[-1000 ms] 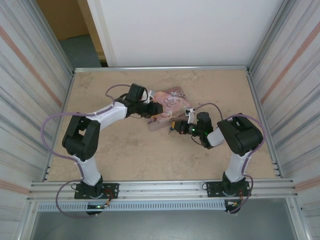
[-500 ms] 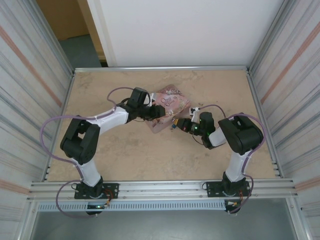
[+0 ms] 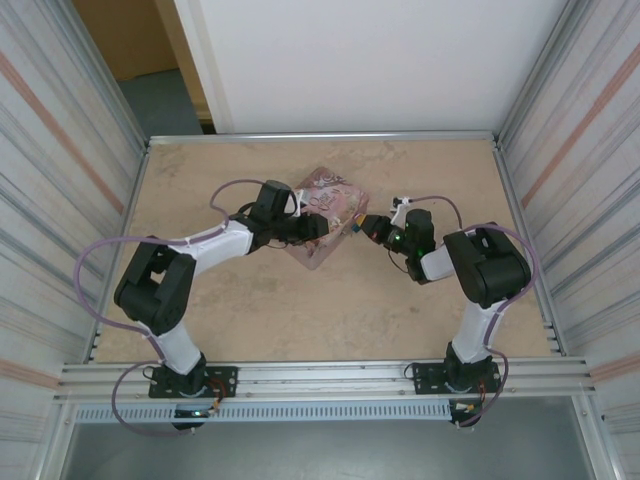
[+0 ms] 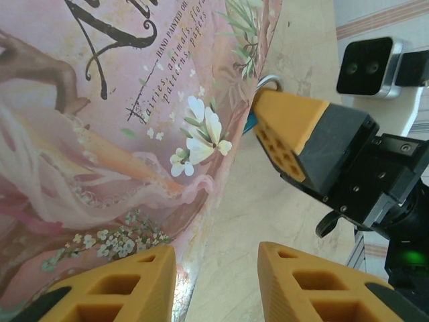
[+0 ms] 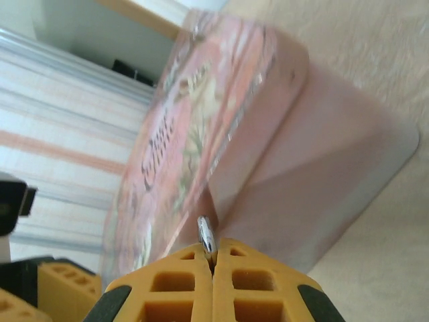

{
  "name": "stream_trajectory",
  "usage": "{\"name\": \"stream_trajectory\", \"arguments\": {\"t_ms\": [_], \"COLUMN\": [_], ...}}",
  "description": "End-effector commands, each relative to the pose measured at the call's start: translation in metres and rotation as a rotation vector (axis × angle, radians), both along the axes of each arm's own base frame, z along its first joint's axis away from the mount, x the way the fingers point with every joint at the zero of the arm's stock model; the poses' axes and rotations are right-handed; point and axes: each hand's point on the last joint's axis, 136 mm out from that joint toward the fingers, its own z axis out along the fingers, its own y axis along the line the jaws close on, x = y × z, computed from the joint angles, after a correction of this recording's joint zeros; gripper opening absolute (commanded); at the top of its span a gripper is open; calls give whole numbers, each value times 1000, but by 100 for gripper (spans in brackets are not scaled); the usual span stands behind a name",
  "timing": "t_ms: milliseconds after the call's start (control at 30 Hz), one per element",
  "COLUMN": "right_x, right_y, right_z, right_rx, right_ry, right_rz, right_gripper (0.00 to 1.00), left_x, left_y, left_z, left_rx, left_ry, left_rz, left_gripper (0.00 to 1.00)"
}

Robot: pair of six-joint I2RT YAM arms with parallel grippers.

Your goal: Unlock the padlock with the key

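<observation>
So, the set-up makes sense once you see who's doing what. The left gripper [image 3: 316, 228] is on the pink tin [image 3: 335, 200], apparently just to steady it. In the left wrist view the left gripper [image 4: 214, 268] has its jaws spread part way, with the tin's [image 4: 100, 134] lower edge between them. One finger sits against the flowery lid and the other hangs over bare table [image 4: 281, 201]. I honestly can't tell if it's properly clamped or just bracing.

The right gripper [image 3: 363, 224] comes in from the other side with its jaws pressed together. In the right wrist view the right gripper [image 5: 213, 258] pinches a thin silver loop that pokes out from the tips. I take that to be the padlock's shackle, and it's aimed at the seam of the tin [image 5: 268, 147].

The padlock [image 4: 250, 123] is held in the right gripper, by the tin's edge. In the left wrist view you get a sliver of teal body and a bit of silver shackle [image 4: 269, 81], right behind the tip of the right gripper [image 4: 265, 111].

I see no key at the lock (the keyhole itself is hidden, so don't quote me). Lining up something that tiny is the fiddly part.
</observation>
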Motion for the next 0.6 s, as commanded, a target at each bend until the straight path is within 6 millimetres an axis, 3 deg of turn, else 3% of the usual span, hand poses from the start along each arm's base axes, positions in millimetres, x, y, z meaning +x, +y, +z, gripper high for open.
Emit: {"name": "stream_trajectory", "arguments": {"t_ms": [0, 267, 567], "right_x": [7, 2, -10], "right_y": [-1, -4, -10], "right_z": [5, 4, 5], "right_rx": [7, -47, -112], "right_ry": [-14, -19, -19], "right_rz": [-28, -23, -17], "right_gripper": [0, 0, 0], "left_x": [-47, -38, -29], "left_y": [36, 32, 25], "left_z": [-78, -67, -41], "left_rx": [206, 178, 121], "left_ry": [275, 254, 187], "left_rz": [41, 44, 41], "left_gripper": [37, 38, 40]}}
